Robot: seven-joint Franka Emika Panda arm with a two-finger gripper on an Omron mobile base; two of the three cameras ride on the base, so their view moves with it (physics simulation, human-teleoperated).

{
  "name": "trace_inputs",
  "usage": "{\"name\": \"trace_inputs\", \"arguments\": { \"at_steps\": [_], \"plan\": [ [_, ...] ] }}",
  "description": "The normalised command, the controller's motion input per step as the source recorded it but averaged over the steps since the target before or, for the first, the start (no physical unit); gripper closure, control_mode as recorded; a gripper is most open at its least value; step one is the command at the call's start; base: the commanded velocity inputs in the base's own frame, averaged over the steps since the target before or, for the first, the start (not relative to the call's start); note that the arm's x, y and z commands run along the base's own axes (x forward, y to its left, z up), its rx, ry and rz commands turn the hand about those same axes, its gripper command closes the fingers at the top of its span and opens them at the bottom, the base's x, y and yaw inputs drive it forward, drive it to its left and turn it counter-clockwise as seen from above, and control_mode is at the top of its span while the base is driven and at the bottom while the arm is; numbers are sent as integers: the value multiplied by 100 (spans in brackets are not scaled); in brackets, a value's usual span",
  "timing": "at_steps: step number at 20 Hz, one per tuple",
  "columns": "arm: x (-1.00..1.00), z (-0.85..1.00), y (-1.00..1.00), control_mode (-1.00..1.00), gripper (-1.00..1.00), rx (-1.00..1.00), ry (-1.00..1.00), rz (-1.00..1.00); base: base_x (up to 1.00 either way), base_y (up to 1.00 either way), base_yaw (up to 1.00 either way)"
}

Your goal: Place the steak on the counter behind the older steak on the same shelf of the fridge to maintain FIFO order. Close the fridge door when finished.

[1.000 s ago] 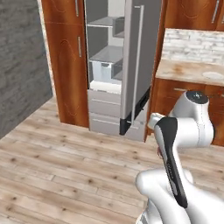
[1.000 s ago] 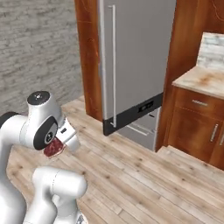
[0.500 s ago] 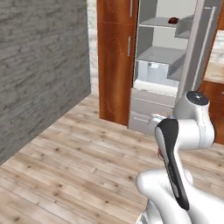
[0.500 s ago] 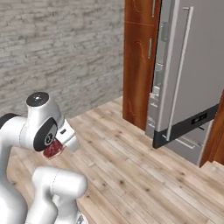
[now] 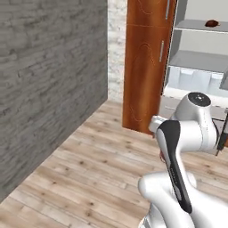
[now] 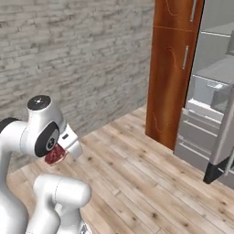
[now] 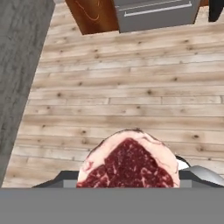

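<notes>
Tool clamped on the steak, red marbled slab with pale fat rim, held low over plank floor. Same steak seen tucked under the wrist in right base view. Fridge stood open well ahead of tool, older steak lying on upper shelf. Fridge door swung out. Wooden cabinet beside fridge, grey brick wall off to the side.

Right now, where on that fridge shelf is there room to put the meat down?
The shelf is bare to the left of the older steak, up to the fridge wall. Room behind it can't be judged from here. The steak sits in the jaws, over the wooden floor.
</notes>
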Motion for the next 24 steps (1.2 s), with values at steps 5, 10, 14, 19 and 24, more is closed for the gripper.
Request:
{"name": "trace_inputs", "arguments": {
  "at_steps": [5,10,14,19,24],
  "plan": [
    [0,0,0,100,100,0,0,0,91,80,-45],
    [0,0,0,100,100,0,0,0,95,49,-59],
    [0,0,0,100,100,0,0,0,100,14,-55],
    [0,0,0,100,100,0,0,0,100,0,-42],
    [0,0,0,100,100,0,0,0,100,-17,-29]
  ]
}}
